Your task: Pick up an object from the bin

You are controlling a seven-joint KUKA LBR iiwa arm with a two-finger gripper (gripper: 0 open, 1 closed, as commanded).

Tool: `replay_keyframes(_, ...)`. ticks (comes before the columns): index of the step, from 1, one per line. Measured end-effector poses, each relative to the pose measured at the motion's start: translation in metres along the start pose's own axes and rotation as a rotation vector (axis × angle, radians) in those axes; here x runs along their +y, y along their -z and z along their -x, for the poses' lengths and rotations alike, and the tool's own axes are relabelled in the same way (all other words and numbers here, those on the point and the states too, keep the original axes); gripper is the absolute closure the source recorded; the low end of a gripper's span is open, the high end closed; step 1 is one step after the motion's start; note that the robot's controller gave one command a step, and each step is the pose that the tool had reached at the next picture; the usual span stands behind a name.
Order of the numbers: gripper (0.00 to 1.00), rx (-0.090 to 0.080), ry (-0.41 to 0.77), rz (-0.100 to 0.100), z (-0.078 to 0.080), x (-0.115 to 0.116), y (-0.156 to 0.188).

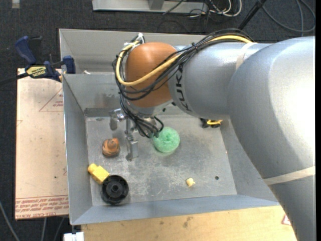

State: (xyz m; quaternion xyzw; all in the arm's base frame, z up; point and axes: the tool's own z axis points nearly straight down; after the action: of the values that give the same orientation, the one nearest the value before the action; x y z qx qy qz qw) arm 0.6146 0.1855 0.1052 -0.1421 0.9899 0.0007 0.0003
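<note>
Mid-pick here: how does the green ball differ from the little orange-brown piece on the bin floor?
Colour: the green ball is bright green; the orange-brown piece is dull orange over a brownish base. Size: the ball looks clearly larger than the piece. Place: the ball lies at the view's right of the gripper, the piece at its left. Both rest on the bin floor, apart from each other.

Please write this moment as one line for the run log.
gripper: open, nothing held | place: left half of bin, between brown round piece and green ball | pick: not yet done
</note>
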Motion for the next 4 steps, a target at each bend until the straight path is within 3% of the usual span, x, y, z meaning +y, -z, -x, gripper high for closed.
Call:
replay_keyframes(1,0.0,-0.003,0.154,0.0,0.013,0.019,-0.014)
replay_keyframes(2,1.0,-0.016,0.322,-0.003,0.0,0.05,-0.03)
replay_keyframes(3,1.0,-0.016,0.32,-0.002,0.0,0.05,-0.03)
replay_keyframes(4,1.0,0.002,0.305,0.001,0.008,0.038,0.019)
